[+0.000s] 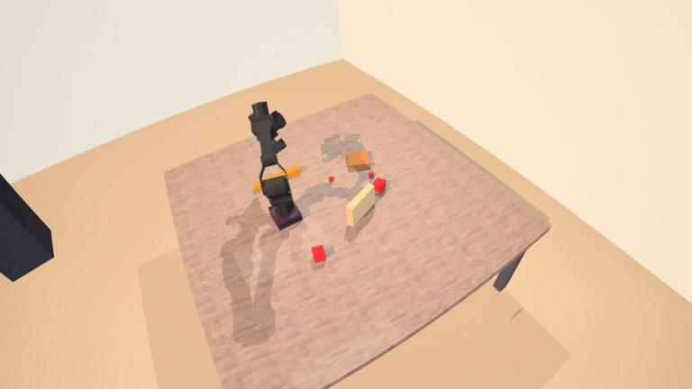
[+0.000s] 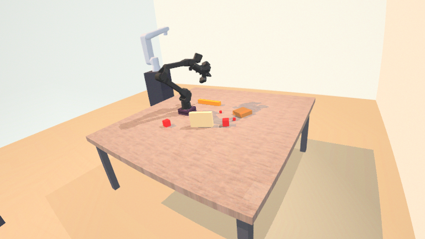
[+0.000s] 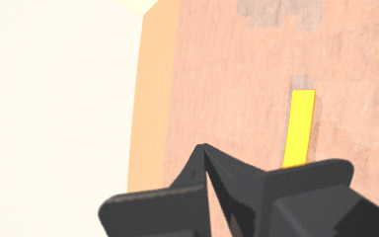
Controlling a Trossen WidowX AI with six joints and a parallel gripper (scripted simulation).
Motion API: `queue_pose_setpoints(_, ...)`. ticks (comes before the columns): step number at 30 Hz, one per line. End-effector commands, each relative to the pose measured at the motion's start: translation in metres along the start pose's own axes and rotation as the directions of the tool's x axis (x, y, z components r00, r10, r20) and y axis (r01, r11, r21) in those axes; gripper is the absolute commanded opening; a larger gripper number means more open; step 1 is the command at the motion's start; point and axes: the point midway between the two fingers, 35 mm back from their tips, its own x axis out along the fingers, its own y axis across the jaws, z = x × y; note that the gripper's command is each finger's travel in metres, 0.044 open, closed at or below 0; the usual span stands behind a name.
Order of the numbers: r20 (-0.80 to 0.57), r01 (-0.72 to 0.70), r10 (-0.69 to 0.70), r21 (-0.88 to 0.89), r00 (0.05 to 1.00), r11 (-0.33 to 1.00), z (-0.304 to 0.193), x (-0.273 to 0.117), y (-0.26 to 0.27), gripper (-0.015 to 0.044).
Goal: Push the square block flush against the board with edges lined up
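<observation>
Closest in, through the wrist view: gripper [image 3: 203,146] with both fingers pressed together into one blunt wedge, nothing caught between them. Hangs high over the table [image 2: 219,173] in the exterior view, tilted down, touching no part.

Just past the fingertips: board [image 3: 299,127], taken here to be the long yellow-orange bar, lying flat on the wood near the arm's base. Looks stiff and light, and narrow enough to swing round if shoved near one end. Better left alone as the fixed edge; if pushed at all, press at the middle of a long side.

A little farther: small red piece [image 1: 331,178] in the open stretch between the board and the block, likely to snag a sliding edge. Off to the side of that stretch, a cream slab [image 2: 201,119] on its edge with a red cube [image 2: 225,121] just beside its end; best kept clear of both.

Farthest: square block [image 2: 242,112], orange, low and flat, well apart from the board and touching nothing that can be made out. Judged rigid, light and too squat to topple, so apt to slide, though also to spin under an off-centre push. No grasp needed: set the closed fingertips low against the middle of the side facing away from the board, then press straight and slowly, correcting any twist before contact so that one whole side meets the board and one edge ends even.
</observation>
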Motion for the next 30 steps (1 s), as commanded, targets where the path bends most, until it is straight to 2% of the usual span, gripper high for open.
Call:
queue_pose_setpoints(1, 0.048, 0.086, -0.088, 0.029, 0.995, 0.996, 0.025, 0.005, -0.01, 0.0)
queue_pose_setpoints(8, 0.133, 0.264, -0.282, 0.137, 0.95, 0.955, 0.082, 0.008, -0.043, 0.0)
queue_pose_setpoints(15, 0.161, 0.417, -0.47, 0.278, 0.868, 0.865, 0.137, -0.004, -0.088, 0.0)
queue_pose_setpoints(22, 0.127, 0.528, -0.629, 0.434, 0.767, 0.73, 0.182, -0.03, -0.145, 0.0)
queue_pose_setpoints(30, 0.02, 0.592, -0.752, 0.603, 0.659, 0.535, 0.216, -0.077, -0.218, 0.0)
